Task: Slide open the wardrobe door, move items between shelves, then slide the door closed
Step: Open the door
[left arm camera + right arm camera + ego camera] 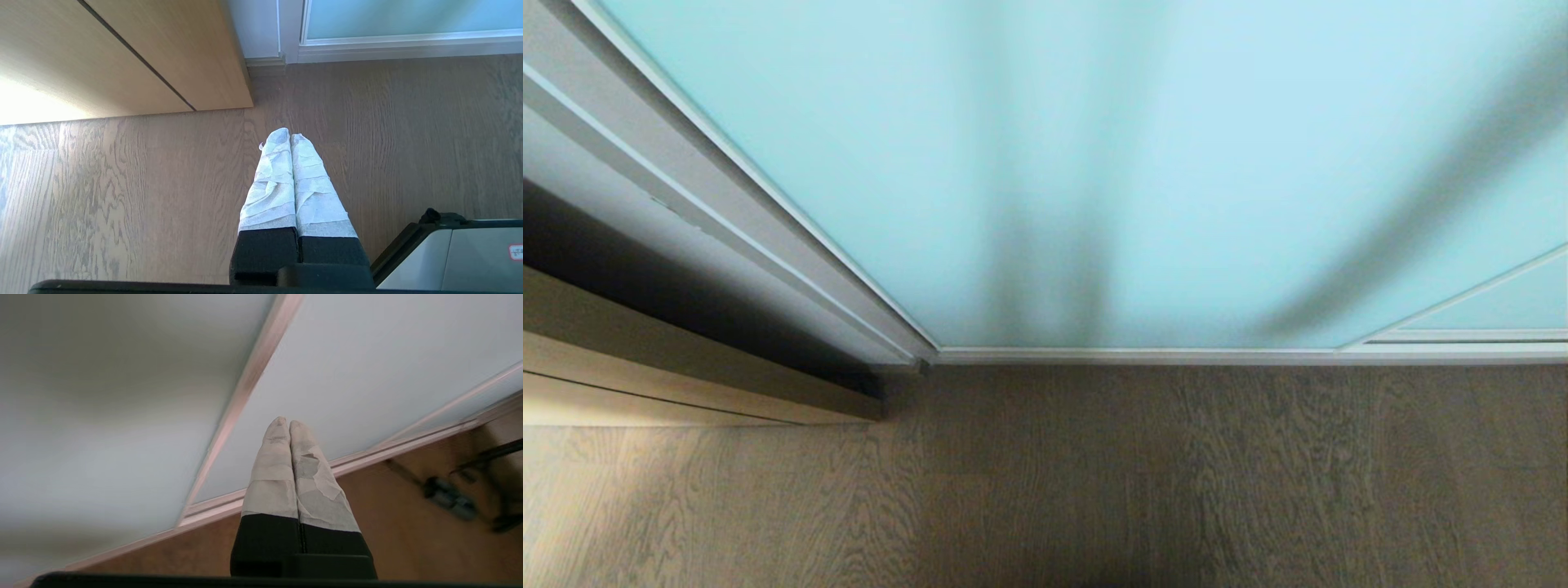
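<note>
From my head camera neither arm shows. At far left I see the light wood cabinet (pixel 686 376), then the sliding wardrobe door (pixel 1094 163) filling most of the view, its frame meeting the grey wood-grain floor (pixel 1094 474) — door closed across the front, shelves hidden behind it.

Left gripper (pixel 290 136) points down over bare floor near the cabinet corner, taped fingers (pixel 269 183) pressed together, holding nothing.

Right gripper (pixel 289 422) is angled toward the door's frosted glass beside a vertical frame strip (pixel 241 396) — fingers together, empty, not visibly touching the panel.
</note>
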You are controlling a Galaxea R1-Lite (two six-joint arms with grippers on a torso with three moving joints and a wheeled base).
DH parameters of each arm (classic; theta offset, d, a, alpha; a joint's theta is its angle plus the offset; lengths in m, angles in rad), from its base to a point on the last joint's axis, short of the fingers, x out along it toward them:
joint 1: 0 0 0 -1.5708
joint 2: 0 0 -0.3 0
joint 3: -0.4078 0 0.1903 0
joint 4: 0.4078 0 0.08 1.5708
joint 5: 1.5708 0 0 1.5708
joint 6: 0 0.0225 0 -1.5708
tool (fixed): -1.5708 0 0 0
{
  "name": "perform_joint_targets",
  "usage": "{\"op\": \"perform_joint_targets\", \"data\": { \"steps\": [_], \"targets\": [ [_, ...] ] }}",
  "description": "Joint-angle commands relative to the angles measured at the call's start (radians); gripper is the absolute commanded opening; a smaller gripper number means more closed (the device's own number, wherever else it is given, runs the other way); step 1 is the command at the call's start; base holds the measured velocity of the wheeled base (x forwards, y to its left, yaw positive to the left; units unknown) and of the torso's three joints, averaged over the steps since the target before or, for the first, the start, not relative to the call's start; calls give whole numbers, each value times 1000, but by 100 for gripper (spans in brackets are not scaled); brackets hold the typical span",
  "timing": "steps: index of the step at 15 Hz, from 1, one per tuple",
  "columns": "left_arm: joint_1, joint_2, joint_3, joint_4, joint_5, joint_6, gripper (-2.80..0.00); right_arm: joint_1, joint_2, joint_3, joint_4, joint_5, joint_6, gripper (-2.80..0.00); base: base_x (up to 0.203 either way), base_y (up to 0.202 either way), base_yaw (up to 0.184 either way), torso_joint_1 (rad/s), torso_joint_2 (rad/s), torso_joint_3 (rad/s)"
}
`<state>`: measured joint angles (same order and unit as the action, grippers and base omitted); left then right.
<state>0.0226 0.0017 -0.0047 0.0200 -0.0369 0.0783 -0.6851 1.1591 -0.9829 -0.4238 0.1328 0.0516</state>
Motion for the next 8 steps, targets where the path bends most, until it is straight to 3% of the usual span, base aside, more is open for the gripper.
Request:
{"op": "perform_joint_targets", "data": {
  "steps": [1,4,8],
  "targets": [
    [0,1,0,0,0,0,-280,28,27,-11,-3,1,24,-280,0,0,0,0,0,0],
    [0,1,0,0,0,0,-280,38,17,-11,-1,9,96,-280,0,0,0,0,0,0],
    [0,1,0,0,0,0,-280,42,51,-23,-2,29,115,-280,0,0,0,0,0,0]
  ]
}}
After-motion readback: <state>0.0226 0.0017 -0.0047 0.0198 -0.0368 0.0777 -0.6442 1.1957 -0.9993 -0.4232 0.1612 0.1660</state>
